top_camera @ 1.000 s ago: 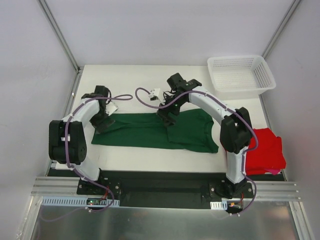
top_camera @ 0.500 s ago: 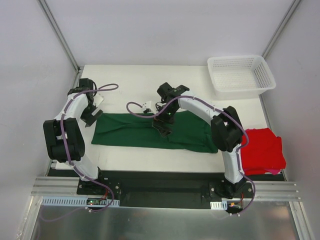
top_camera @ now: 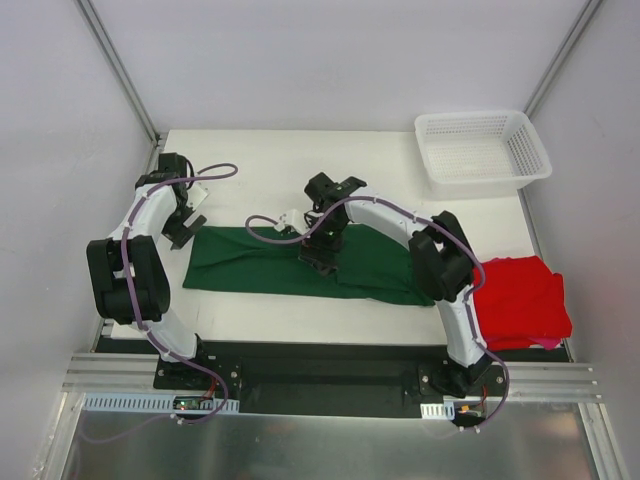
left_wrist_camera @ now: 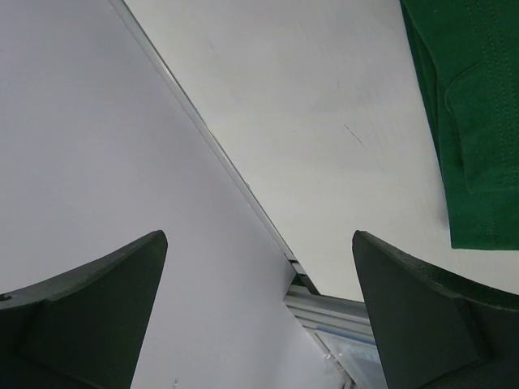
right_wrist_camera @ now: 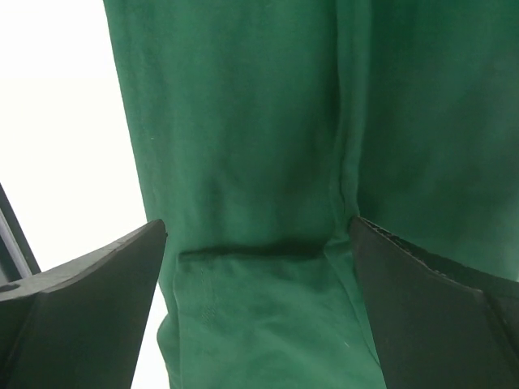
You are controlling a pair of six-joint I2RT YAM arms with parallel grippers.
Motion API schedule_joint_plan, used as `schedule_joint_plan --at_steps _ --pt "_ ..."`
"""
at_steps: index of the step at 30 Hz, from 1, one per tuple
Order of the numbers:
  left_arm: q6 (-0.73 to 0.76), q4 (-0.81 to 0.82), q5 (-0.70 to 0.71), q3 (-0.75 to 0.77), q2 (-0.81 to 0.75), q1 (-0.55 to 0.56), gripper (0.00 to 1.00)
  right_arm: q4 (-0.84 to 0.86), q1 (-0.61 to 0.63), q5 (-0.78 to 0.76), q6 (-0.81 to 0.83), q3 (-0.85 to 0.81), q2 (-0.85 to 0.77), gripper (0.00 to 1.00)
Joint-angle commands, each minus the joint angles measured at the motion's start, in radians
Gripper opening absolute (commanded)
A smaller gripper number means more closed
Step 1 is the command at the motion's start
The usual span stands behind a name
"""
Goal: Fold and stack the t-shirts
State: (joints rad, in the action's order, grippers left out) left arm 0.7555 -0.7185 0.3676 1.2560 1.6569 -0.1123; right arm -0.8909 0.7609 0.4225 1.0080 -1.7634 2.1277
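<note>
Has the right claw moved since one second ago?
Yes. The right claw shifted left, farther from the white plastic mesh basket, above the dark green cloth t-shirt.

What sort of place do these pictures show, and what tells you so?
Likely a robot lab cell: white table enclosed by plain walls, left arm and right arm bolted at its near edge.

A white table (top_camera: pixel 270 155) sits between pale grey walls (top_camera: pixel 330 60), edged by aluminium frame posts (top_camera: pixel 120 70).
</note>
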Motion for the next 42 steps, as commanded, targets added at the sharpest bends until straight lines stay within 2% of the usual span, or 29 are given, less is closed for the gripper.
schedule_joint_plan --at_steps 1,11,17,22,25,29,32,35,42 --pt "0.002 -0.013 -0.007 0.026 -0.005 -0.001 0.99 -0.068 0.02 0.009 0.024 -0.039 0.026 1.0" --pt "0.004 -0.016 -0.012 0.04 0.003 0.0 0.99 -0.161 0.048 0.059 0.03 -0.097 0.038 1.0" --pt "0.005 -0.015 -0.01 0.074 0.035 0.014 0.99 -0.249 0.049 0.2 0.064 -0.105 0.044 1.0" --pt "0.016 -0.016 -0.009 0.118 0.061 0.031 0.99 -0.27 0.051 0.246 0.078 -0.094 0.017 1.0" --pt "0.018 -0.018 -0.015 0.149 0.072 0.054 0.99 -0.263 0.037 0.216 0.064 -0.103 -0.041 1.0" --pt "0.019 -0.019 -0.025 0.184 0.084 0.089 1.0 -0.182 -0.014 0.031 -0.006 -0.068 -0.161 1.0" --pt "0.015 -0.021 -0.038 0.204 0.096 0.109 0.99 -0.074 -0.072 -0.139 -0.037 0.037 -0.231 1.0" --pt "0.016 -0.022 -0.052 0.203 0.116 0.158 0.99 -0.031 -0.132 -0.233 -0.023 0.1 -0.233 1.0" --pt "0.016 -0.022 -0.094 0.224 0.198 0.187 0.99 0.013 -0.239 -0.283 -0.02 0.174 -0.221 1.0"
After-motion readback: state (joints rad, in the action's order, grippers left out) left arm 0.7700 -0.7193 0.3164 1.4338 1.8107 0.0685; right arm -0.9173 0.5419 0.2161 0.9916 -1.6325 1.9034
